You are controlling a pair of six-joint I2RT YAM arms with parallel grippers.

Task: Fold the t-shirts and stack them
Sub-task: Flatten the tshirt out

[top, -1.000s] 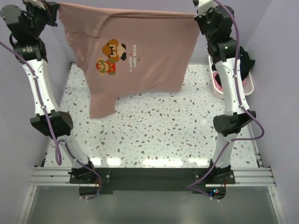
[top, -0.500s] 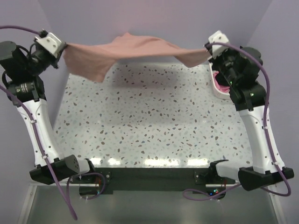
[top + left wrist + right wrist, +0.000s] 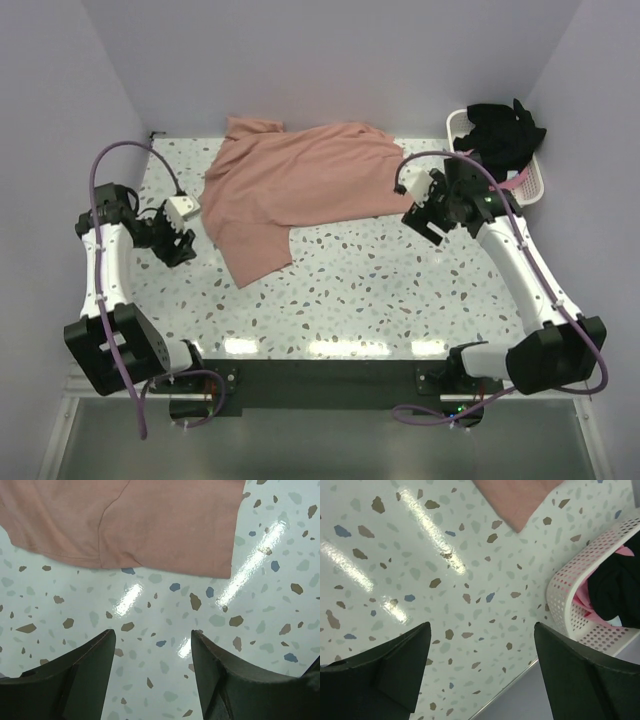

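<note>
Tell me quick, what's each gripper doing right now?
Left gripper: open, holding nothing.
Right gripper: open, holding nothing.

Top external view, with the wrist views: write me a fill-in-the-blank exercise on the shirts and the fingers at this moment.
1. The salmon-pink t-shirt lies released on the ____.
2. The uppermost t-shirt in the white basket is ____ in colour.
3. The left gripper and the right gripper both have their fingers ____, with nothing between them.
Missing words: table; black; open.
</note>
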